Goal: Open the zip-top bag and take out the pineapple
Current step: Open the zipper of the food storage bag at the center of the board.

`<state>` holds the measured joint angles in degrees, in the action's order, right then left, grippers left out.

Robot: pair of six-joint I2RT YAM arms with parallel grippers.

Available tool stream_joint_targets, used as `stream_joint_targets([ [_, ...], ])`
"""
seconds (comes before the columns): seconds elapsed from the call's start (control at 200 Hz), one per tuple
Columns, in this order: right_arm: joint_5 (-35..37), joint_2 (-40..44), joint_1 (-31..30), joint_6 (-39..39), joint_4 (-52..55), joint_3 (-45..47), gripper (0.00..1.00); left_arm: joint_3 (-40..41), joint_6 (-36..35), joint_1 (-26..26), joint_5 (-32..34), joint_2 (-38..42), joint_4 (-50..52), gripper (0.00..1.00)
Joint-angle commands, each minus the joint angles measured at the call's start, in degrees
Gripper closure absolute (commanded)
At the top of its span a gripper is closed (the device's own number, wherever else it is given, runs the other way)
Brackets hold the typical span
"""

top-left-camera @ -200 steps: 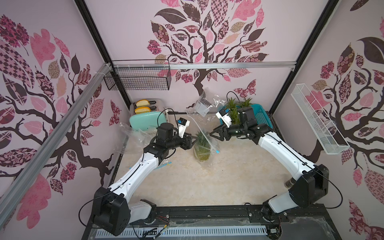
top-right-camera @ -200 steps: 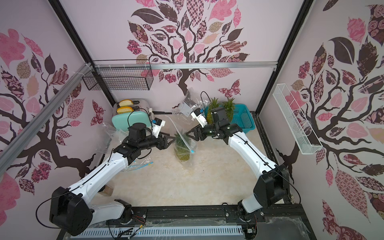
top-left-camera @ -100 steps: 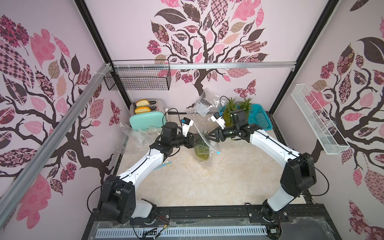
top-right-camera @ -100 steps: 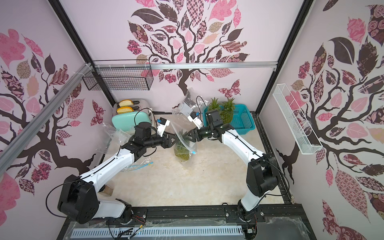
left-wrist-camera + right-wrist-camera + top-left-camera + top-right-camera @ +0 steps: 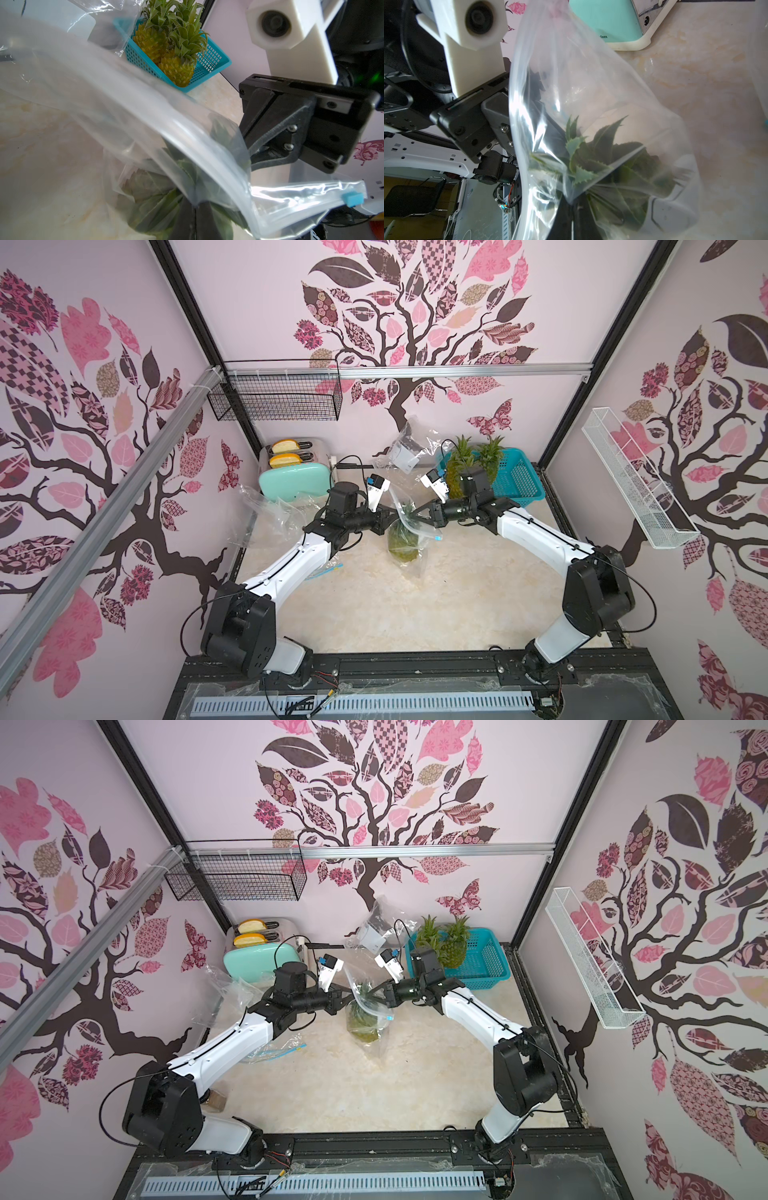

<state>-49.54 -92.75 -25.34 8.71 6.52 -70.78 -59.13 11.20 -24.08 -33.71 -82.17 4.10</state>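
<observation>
**Top views.** In both top views the zip-top bag point(image 5: 406, 526) point(image 5: 370, 1011) stands upright on the desk point(image 5: 436, 614). It is to the right of the toaster point(image 5: 291, 485) and nearer the arm bases. The pineapple point(image 5: 401, 547) sits inside the bag, crown up. The left claw point(image 5: 390, 517) and right claw point(image 5: 417, 513) meet the bag's upper film from opposite sides. A teal basket point(image 5: 521, 485) holding two more pineapples point(image 5: 473, 456) lies farther right of the toaster, by the back wall.

**Left wrist view.** The left claw point(image 5: 195, 218) is clenched, with a fold of the zip-top bag point(image 5: 145, 116) pinched at its tip. A blue slider point(image 5: 353, 200) sits at one end of the zip track. The right claw point(image 5: 252, 153) touches the bag's far wall.

**Right wrist view.** The right claw point(image 5: 574, 216) is clenched on a peak of bag film. The pineapple point(image 5: 583, 158) shows crown-first within the bag, and the left claw point(image 5: 550, 133) is seen through the film.
</observation>
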Motion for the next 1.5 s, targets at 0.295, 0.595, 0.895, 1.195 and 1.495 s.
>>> stream_joint_targets([
  [0.295, 5.26, 10.76, 5.0, 11.61, -10.12, 8.28, 1.0, -1.06, -8.47, 1.07, 8.13, 7.91, 10.57, 1.0],
  [0.595, 5.12, 14.44, 10.83, 16.83, -12.74, 13.49, 1.0, -0.56, -7.85, 4.07, 9.06, 9.19, 12.56, 1.0],
  [0.895, 4.6, 15.18, 12.37, 18.09, -14.17, 16.1, 1.0, 0.09, -7.77, 5.06, 10.18, 11.45, 14.66, 1.0],
  [1.195, 4.06, 17.25, 14.75, 18.18, -14.0, 17.86, 1.0, 0.07, -7.52, 7.11, 12.14, 13.79, 17.84, 1.0],
  [1.495, -2.22, 16.77, 15.13, 20.02, -16.51, 18.61, 1.0, 1.92, -4.11, 7.11, 3.86, 13.42, 13.06, 1.0],
])
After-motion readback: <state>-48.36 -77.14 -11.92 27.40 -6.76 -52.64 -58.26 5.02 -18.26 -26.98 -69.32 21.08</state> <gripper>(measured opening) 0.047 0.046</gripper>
